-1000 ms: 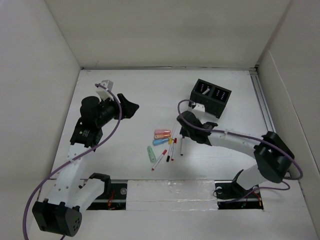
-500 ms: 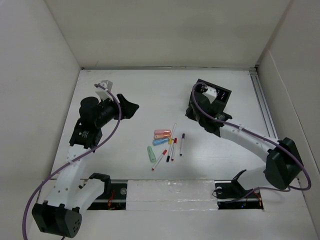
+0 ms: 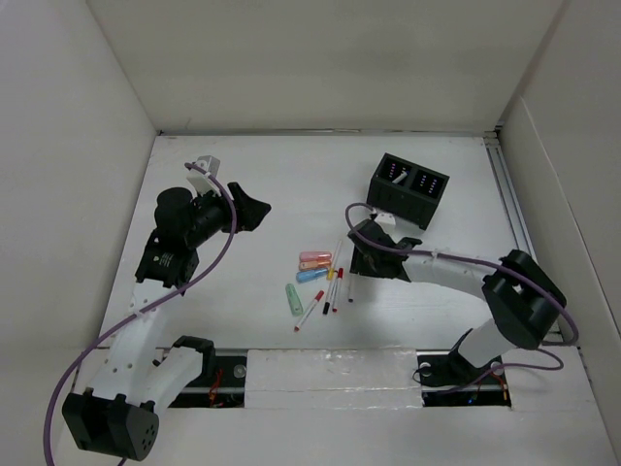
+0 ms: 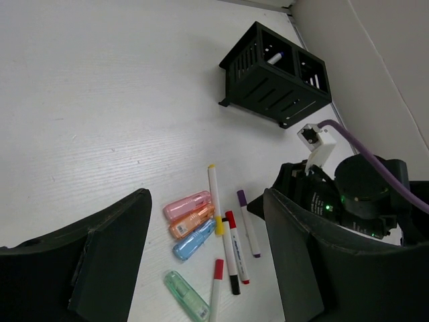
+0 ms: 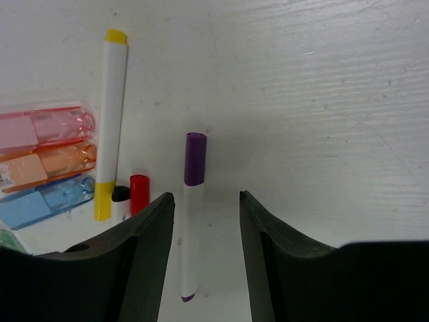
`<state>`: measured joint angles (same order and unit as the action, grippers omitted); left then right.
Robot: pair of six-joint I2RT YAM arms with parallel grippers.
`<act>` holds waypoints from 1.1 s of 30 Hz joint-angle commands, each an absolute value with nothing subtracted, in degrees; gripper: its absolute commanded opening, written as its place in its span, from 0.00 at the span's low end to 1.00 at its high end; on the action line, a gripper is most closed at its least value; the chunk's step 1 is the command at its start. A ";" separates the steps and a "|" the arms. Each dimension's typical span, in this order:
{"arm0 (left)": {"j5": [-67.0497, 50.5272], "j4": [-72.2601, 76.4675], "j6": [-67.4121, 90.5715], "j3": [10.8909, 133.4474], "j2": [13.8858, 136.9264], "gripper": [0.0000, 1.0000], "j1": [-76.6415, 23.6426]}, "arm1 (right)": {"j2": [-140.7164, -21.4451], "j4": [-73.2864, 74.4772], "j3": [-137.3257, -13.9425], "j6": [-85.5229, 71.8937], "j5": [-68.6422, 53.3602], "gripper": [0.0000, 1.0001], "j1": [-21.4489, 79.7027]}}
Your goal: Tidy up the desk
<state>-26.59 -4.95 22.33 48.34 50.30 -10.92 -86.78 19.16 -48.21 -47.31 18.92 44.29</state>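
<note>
On the white desk (image 3: 291, 175) lies a cluster of pens and highlighters. My right gripper (image 5: 206, 201) is open and low over a purple-capped pen (image 5: 191, 215), which lies loose between the fingers, closer to the left one. The top view shows this gripper (image 3: 355, 264) at the cluster's right edge, with the purple pen's (image 3: 350, 288) lower end showing. My left gripper (image 3: 257, 206) hangs open above the desk, left of the cluster, holding nothing. A black organizer (image 3: 408, 190) stands at the back right with a pen (image 4: 275, 58) in its left compartment.
Pink (image 3: 315, 256), orange (image 3: 315, 264), blue (image 3: 310, 275) and green (image 3: 294, 298) highlighters lie left of the pens. A yellow-capped pen (image 5: 107, 121) and red-capped pens (image 4: 231, 251) lie beside the purple one. White walls border the desk; a metal rail (image 3: 330, 374) runs along the back.
My right arm swung back to the organizer, then came forward again over the pens, and its jaws went from shut to open. The left arm stayed still.
</note>
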 commanded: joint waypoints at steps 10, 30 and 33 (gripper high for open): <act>-27.68 -2.20 21.71 49.39 50.45 0.64 -11.16 | -94.74 17.58 -52.38 -47.72 22.06 0.37 45.44; -26.89 -2.55 21.45 49.66 50.18 0.64 -11.16 | -85.70 15.74 -51.50 -47.55 25.66 0.04 46.58; -27.42 -2.29 21.45 49.40 49.84 0.64 -11.16 | -81.75 13.01 -52.12 -45.97 26.01 0.04 45.80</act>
